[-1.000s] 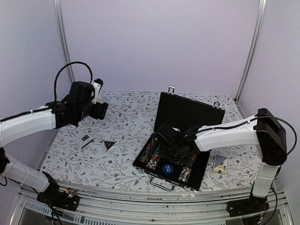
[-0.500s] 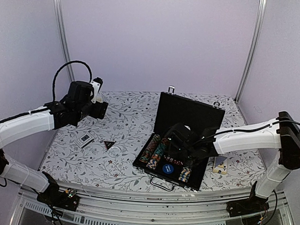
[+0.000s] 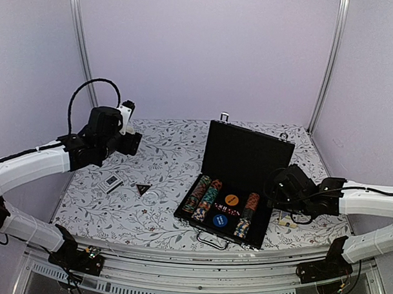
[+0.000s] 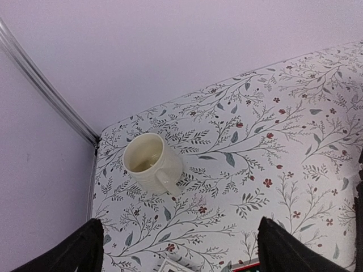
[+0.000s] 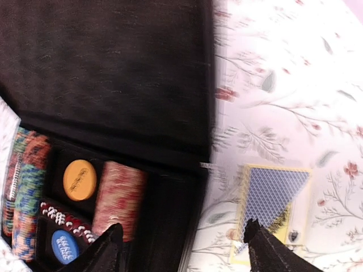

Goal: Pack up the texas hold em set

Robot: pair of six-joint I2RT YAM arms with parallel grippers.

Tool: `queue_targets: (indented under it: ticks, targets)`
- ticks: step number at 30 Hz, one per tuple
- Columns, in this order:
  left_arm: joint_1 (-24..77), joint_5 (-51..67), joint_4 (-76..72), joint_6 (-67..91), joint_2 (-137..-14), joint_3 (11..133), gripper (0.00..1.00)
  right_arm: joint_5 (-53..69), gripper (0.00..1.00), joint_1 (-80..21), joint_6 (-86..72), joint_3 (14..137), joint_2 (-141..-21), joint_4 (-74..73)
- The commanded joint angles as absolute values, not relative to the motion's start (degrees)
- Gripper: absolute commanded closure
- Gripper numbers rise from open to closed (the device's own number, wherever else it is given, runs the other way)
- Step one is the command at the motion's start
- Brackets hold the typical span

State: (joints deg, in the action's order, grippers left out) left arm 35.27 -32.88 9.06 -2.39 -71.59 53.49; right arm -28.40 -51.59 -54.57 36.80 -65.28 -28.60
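The black briefcase (image 3: 248, 149) lies open right of centre with its lid up. Inside are rows of poker chips (image 3: 209, 198) (image 5: 119, 195), red dice (image 3: 222, 210) (image 5: 62, 218), an orange disc (image 3: 231, 200) (image 5: 79, 179) and a blue disc (image 3: 220, 220) (image 5: 65, 246). My right gripper (image 3: 277, 200) (image 5: 184, 249) hangs open above the case's right edge, holding nothing. A card deck (image 5: 275, 198) lies on the table just right of the case. At the left lie a black triangle (image 3: 142, 189) and another card deck (image 3: 111, 182). My left gripper (image 3: 132, 145) (image 4: 181, 255) hovers open and empty above the table.
A cream mug (image 4: 152, 163) (image 3: 128, 114) stands at the back left corner, beyond the left gripper. The floral table (image 3: 164, 159) is walled at the back and on both sides. The case's metal handle (image 3: 210, 240) sticks out toward the near edge.
My right gripper has drawn back to the right out of the case and opened. The orange disc now shows in the case. The left arm has stayed still.
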Motion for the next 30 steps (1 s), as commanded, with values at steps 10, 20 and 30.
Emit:
queue_targets:
  ticks: [10, 20, 30]
  targets:
    - [37.3, -34.6, 8.0, -3.5, -72.1, 53.0, 0.06, -15.7, 0.08, -33.4, -52.1, 28.3, -60.2, -31.3]
    - [37.9, -34.9, 7.9, -3.8, -71.1, 53.0, 0.06, -12.1, 0.08, -33.3, -49.1, 29.1, -67.0, -30.7]
    - [38.2, -35.0, 8.0, -4.0, -71.5, 53.0, 0.06, -14.5, 0.16, -34.0, -46.2, 33.5, -74.1, -33.9]
